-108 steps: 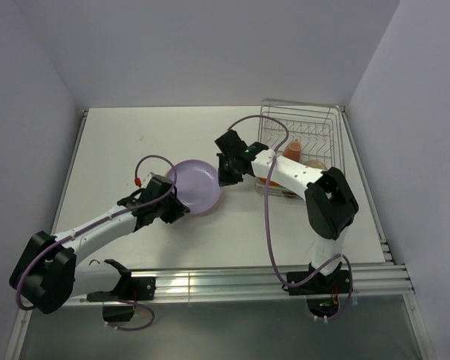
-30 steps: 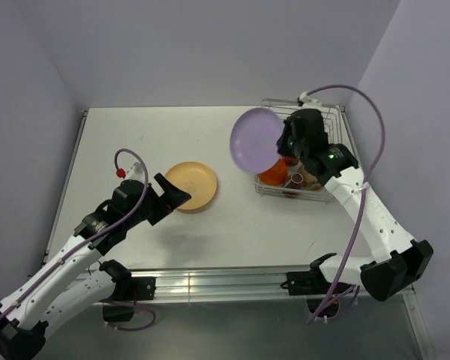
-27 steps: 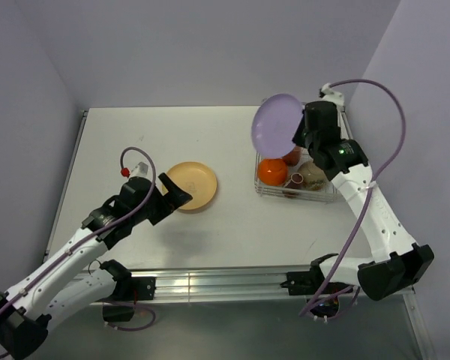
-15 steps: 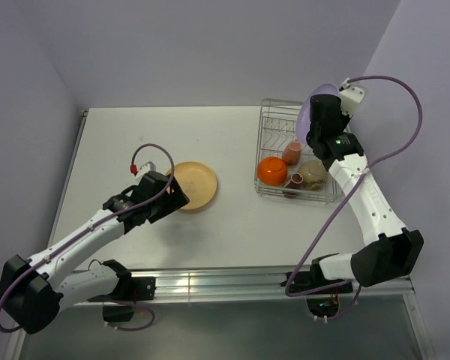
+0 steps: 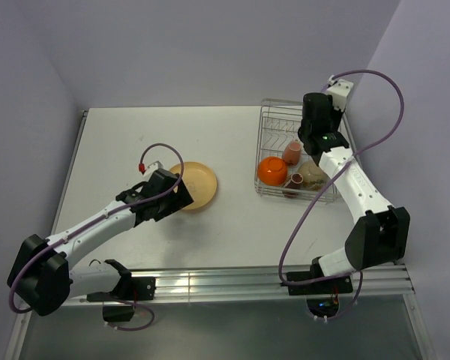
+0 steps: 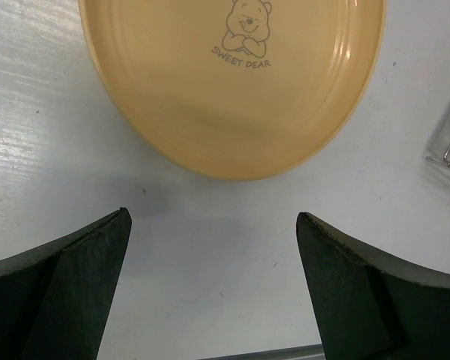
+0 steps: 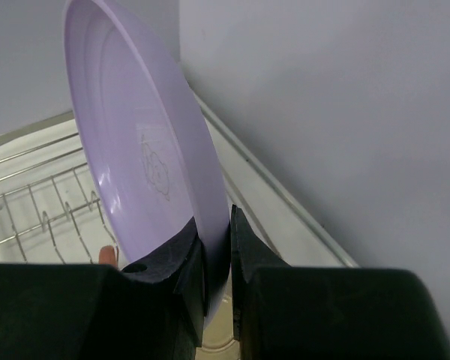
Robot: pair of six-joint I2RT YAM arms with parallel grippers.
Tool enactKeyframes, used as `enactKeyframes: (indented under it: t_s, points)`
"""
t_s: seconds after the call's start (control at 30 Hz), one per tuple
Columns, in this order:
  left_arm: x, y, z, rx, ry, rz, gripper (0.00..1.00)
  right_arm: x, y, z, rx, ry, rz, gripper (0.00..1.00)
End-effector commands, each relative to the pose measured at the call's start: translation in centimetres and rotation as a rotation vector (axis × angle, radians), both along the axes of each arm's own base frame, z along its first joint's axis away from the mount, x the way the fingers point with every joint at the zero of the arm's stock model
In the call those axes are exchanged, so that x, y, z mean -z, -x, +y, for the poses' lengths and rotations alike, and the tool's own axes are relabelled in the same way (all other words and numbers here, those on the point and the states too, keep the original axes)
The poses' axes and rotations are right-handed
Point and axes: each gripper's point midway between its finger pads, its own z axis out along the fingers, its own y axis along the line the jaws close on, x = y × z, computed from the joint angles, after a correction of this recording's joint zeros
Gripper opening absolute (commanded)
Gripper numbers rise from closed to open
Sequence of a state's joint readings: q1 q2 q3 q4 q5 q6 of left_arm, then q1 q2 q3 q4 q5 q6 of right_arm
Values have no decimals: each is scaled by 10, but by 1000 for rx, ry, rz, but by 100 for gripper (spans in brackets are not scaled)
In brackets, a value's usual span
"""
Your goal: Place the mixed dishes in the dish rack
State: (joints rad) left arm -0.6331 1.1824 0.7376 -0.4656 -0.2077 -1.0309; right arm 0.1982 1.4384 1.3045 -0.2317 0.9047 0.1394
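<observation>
While the large flat lilac plate [image 7: 146,150] is held upright on its edge, its rim is clamped between the right jaws, which are closed on it at the bottom of the right wrist view. The plate is carried over the far right part of the rectangular silver wire dish rack [image 5: 259,150], close to the pale wall [image 7: 322,112]. Thin upright tines of the rack are seen below and to the left of it; whether the plate's lower edge touches the wires cannot be told. Inside the rack, a round orange bowl [image 5: 271,170] is set at the near left, a pink mug [image 5: 292,151] just behind it and a pale beige bowl [image 5: 313,174] to its right. The rack is placed at the far right of the white counter [image 5: 120,142]. The left jaws are spread wide with nothing between them, low over the counter at the near rim of a shallow yellow-orange dish [image 6: 232,90]. A bear drawing and the words "SWEET DEAR" are printed in this dish, which lies flat, well apart from the rack.
</observation>
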Motion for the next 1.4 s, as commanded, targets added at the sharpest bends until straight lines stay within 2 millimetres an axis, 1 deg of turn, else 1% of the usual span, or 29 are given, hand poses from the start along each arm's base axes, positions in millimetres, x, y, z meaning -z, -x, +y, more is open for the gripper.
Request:
enactKeyframes:
  t_s: [0.0,0.07,0.1,0.13,0.23,0.3,0.33,0.43,0.57,0.6,0.73,0.87,0.97,1.03,1.17,1.3,1.37]
  points:
    - [-17,-15,-12,28,23,-60,98,-24,0,-15,83,54,-99,0]
    - [-14,-14,-12,30,21,-54,98,-27,-1,-16,82,76,-104,0]
    - [-13,-14,-12,33,21,-52,98,-19,1,-17,74,97,-71,0]
    - [-12,-13,-13,36,20,-48,98,-20,-4,-14,47,104,-78,0]
    - [-10,-13,-12,40,12,-42,98,-10,-12,-10,-2,140,-29,0]
    - [-10,-14,-13,41,12,-43,98,-8,-15,-11,1,145,-29,0]
    - [-10,-14,-12,40,11,-42,98,-3,-17,-10,-3,143,-17,0]
    - [-10,-14,-14,47,12,-40,98,-4,-21,-10,0,150,-30,0]
    - [-8,-13,-12,50,3,-38,98,-3,-24,-15,32,178,-13,0]
    - [-8,-14,-13,50,4,-39,98,1,-26,-15,32,184,1,0]
    - [-4,-13,-14,54,3,-30,98,4,-28,-17,36,197,13,0]
    - [-1,-13,-14,55,1,-24,98,15,-33,-17,27,203,50,0]
    - [-1,-13,-15,59,4,-25,98,31,-42,-15,8,185,87,0]
    - [-1,-13,-15,58,4,-27,98,36,-46,-14,-3,182,99,0]
    - [1,-12,-13,56,-2,-22,98,54,-54,-11,-13,177,146,0]
    - [2,-12,-12,52,2,-18,99,64,-61,-5,-41,146,164,0]
    - [3,-12,-12,48,3,-12,99,67,-62,-1,-57,126,194,0]
